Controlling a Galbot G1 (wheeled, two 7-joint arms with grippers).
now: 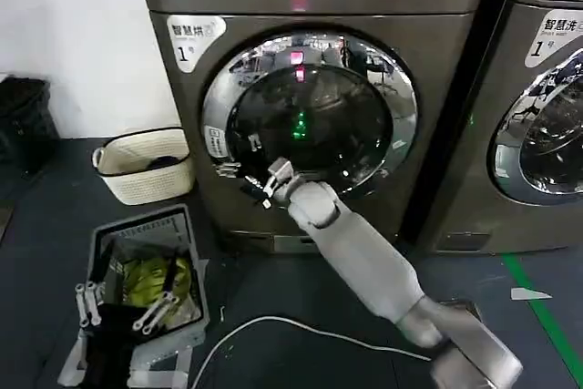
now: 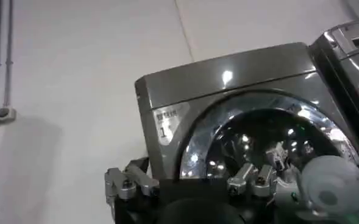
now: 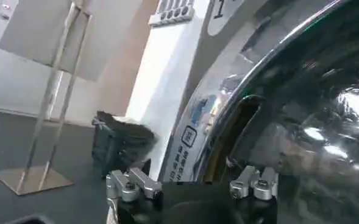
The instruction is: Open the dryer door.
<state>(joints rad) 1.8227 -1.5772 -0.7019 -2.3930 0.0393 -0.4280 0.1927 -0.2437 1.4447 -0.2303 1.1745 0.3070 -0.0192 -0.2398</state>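
One pincer works here. Off to its left, the left pincer (image 1: 123, 309) hangs low over a grey bin (image 1: 146, 225), fingers apart and holding nothing. The right pincer (image 1: 264, 179) is at the lower left of the dryer door (image 1: 310, 111), its fingers apart at the handle recess (image 3: 240, 131). By my reading the door is shut or barely cracked; gripping and swinging it out remain.

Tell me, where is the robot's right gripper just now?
In the head view, the right gripper is at the lower left rim of the dryer door, beside the door's white label.
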